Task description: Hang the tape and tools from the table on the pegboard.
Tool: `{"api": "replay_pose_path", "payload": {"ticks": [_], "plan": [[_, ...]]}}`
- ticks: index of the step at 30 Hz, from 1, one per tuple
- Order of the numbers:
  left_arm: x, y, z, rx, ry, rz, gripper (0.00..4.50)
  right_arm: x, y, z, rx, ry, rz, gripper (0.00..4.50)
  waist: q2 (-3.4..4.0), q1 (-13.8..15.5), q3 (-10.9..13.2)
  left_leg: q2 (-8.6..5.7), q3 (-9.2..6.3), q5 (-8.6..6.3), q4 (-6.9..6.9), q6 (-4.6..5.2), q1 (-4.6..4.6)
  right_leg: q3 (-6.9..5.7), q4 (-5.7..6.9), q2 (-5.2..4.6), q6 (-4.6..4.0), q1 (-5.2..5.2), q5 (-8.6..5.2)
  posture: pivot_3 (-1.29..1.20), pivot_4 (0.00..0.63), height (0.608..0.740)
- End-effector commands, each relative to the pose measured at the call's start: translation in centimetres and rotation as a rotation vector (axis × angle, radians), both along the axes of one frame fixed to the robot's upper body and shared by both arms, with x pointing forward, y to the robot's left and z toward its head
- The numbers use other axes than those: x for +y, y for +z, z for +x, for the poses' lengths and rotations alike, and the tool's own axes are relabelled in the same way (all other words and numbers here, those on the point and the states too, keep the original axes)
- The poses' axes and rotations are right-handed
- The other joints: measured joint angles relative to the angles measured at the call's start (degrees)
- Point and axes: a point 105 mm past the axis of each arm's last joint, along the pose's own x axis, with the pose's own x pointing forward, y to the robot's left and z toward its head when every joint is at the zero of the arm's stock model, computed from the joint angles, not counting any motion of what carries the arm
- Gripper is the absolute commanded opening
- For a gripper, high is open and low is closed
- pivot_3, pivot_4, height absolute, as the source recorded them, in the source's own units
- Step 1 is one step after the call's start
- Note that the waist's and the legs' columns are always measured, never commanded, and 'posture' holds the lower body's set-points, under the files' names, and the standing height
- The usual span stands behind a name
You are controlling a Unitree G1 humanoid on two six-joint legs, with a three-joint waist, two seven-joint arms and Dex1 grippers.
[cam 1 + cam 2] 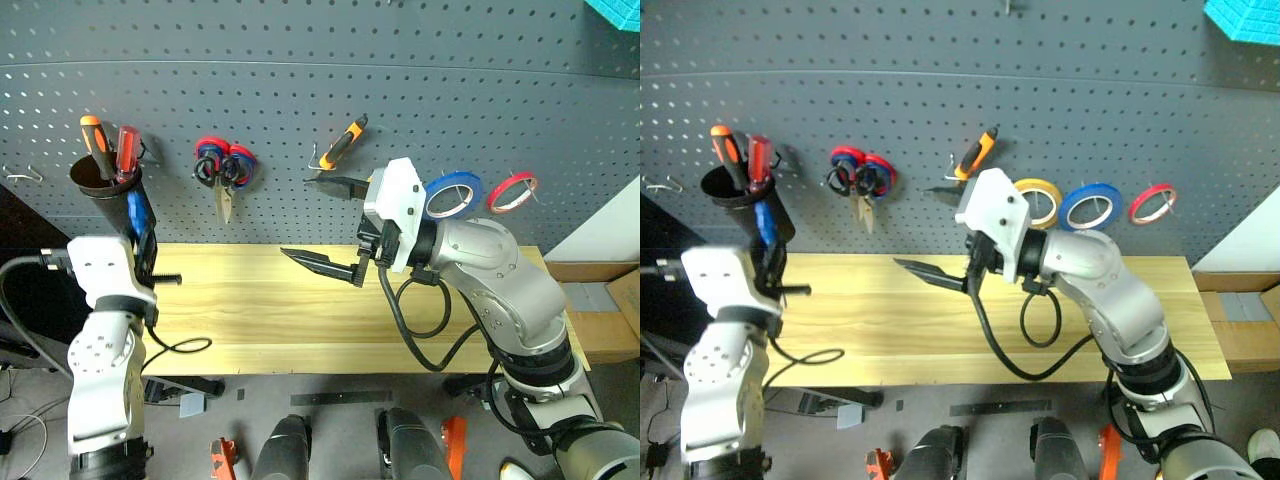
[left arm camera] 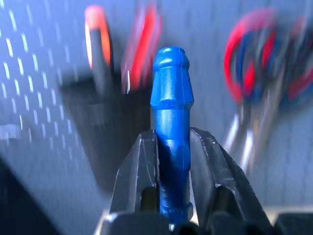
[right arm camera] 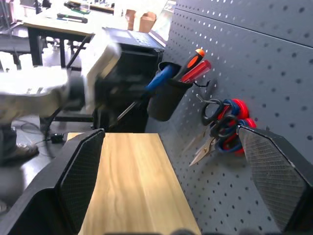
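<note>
My left gripper [image 2: 168, 147] clamps the slim blue-handled screwdriver [image 2: 170, 122], handle toward twelve o'clock; my right gripper [image 1: 330, 225] gapes wide.

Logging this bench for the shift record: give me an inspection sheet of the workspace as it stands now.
Surface: wooden table, bare top.
Job's things: blue-handled screwdriver in left gripper; blue tape, pliers and scissors hang on pegboard.
Clutter: black cup with orange and red screwdrivers; yellow roll; red roll.
Grippers: left gripper shut on screwdriver; right gripper open, holding nothing.
Cables: black cable looping from the right arm.
Surroundings: cardboard boxes.
</note>
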Motion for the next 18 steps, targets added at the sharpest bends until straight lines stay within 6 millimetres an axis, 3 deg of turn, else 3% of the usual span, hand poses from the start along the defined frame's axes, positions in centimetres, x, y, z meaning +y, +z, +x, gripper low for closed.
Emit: {"api": "replay_pose_path", "payload": {"ticks": [1,4,10,14,18], "plan": [[-0.8,4.9,-0.4,-0.156,-0.044,0.031,0.53,-0.1,1.2,-0.5,-0.055,0.024,0.022,4.5,-0.03,-0.1,-0.1,0.0,0.01,0.01,0.0,-0.02,0.0,0.0,-0.02,0.0,0.0,-0.01,0.0,0.01,0.145,0.74],[1.0,8.6,0.2,-0.261,-0.002,-0.056,0.53,-0.4,1.3,0.3,-0.072,-0.022,0.048,4.5,-0.05,-0.2,-0.2,-0.01,0.05,0.03,-0.02,-0.06,-0.01,0.05,-0.04,-0.01,0.01,-0.02,0.0,0.0,0.144,0.74],[3.6,11.7,1.1,-0.323,0.034,-0.061,0.53,-0.3,1.2,0.6,-0.086,-0.052,0.07,4.5,-0.06,-0.9,-0.2,0.03,0.1,0.04,-0.05,-0.08,0.02,0.08,-0.02,0.04,0.0,-0.07,0.0,-0.01,0.148,0.74],[5.7,12.4,1.6,-0.336,0.07,-0.05,0.53,-0.3,1.0,0.5,-0.088,-0.061,0.066,4.5,-0.08,-0.9,-0.2,0.02,0.05,0.05,-0.02,-0.09,-0.01,0.05,-0.01,0.04,0.0,-0.07,0.0,-0.03,0.151,0.74],[7.2,11.5,2.2,-0.323,0.107,-0.028,0.53,-0.2,0.9,0.4,-0.087,-0.061,0.065,4.5,-0.08,-1.3,-0.2,0.02,0.05,0.05,-0.03,-0.09,-0.01,0.05,-0.01,0.03,0.0,-0.08,0.0,-0.03,0.151,0.74]]}}
